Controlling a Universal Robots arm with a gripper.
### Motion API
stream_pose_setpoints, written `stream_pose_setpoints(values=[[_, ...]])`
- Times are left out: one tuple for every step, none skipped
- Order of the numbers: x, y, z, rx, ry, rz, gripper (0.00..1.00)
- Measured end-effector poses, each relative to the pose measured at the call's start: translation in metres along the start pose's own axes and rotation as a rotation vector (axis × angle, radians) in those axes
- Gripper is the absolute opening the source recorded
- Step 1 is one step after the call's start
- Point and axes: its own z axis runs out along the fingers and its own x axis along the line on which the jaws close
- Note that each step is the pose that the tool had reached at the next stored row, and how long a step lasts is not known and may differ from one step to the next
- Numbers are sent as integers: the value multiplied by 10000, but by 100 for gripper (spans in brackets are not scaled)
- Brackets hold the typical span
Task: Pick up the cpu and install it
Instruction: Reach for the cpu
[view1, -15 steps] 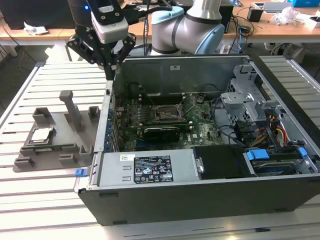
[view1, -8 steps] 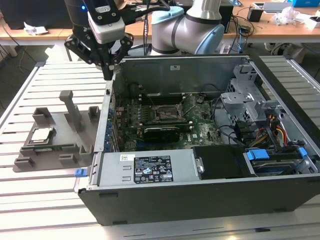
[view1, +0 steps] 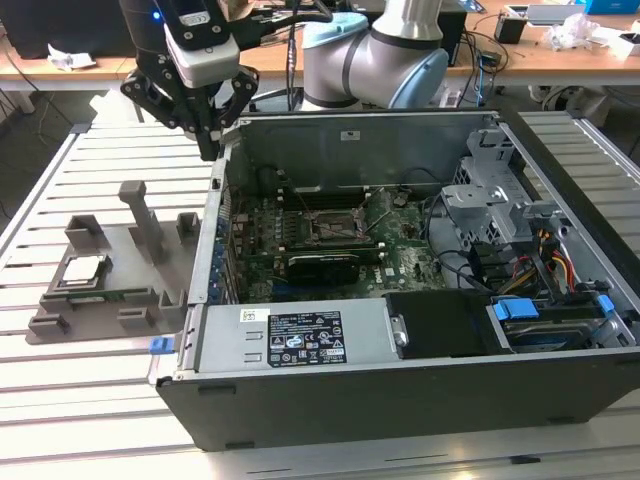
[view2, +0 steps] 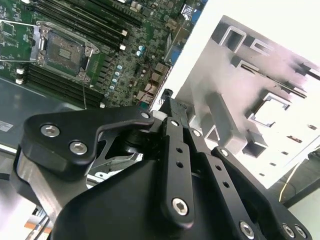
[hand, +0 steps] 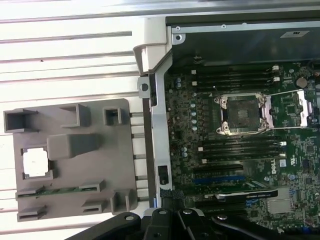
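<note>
Exterior view first: the gripper (view1: 208, 150) hangs over the back corner of the open case (view1: 400, 400), above the wall on the exterior view's left. Its fingers (view2: 175, 150) seem pressed together with nothing between them (in the second wrist view they run side by side to one tip), though the tips themselves are hard to make out. The cpu (view1: 82, 270) lies flat, silver top up, in a square pocket of the grey holder (view1: 125, 250) on the slatted table (view1: 60, 380). It is beside the case and well apart from the gripper, lower and further toward the exterior view's left. The socket (hand: 243, 114) sits on the green board inside the case.
</note>
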Motion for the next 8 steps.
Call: stream_pose_setpoints(values=[[25, -2, 0, -1, -1, 0, 11], [51, -4, -1, 0, 0, 0, 11], [72, -5, -2, 1, 0, 1, 11], [91, -7, -2, 0, 0, 1, 11], [107, -8, -3, 0, 0, 1, 11], [123, -9, -3, 0, 0, 1, 11], [142, -10, -3, 0, 0, 1, 11], [162, -12, -4, 0, -1, 1, 11]])
